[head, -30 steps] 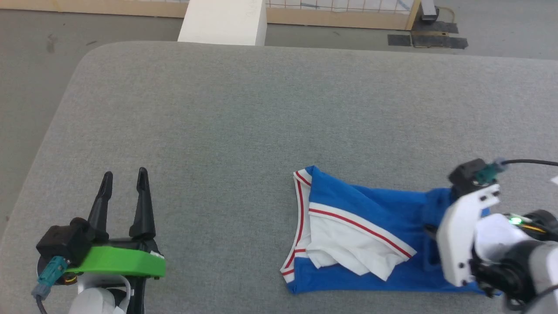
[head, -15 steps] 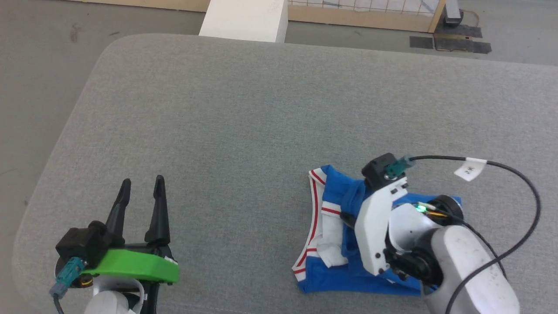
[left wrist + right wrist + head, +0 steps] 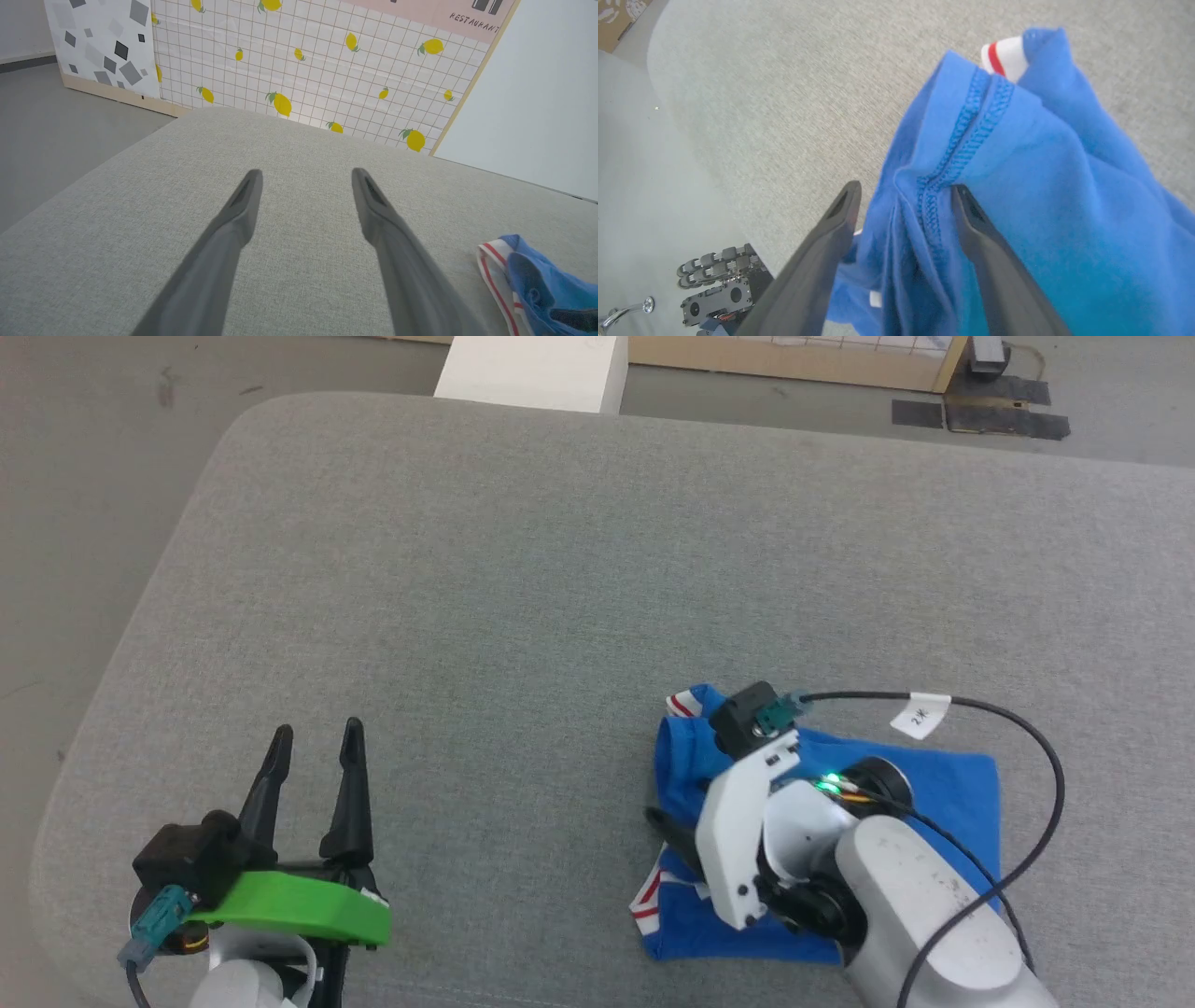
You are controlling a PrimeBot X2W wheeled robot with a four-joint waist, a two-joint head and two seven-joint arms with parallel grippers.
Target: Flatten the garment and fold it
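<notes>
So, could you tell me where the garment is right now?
In the head view, the garment lies on the robot's right, near the front edge of the grey table, partly beneath the right tool.

Head camera looks down on the grey table (image 3: 485, 569); wrist cameras sit low over it; all share the jersey (image 3: 962, 784).
</notes>
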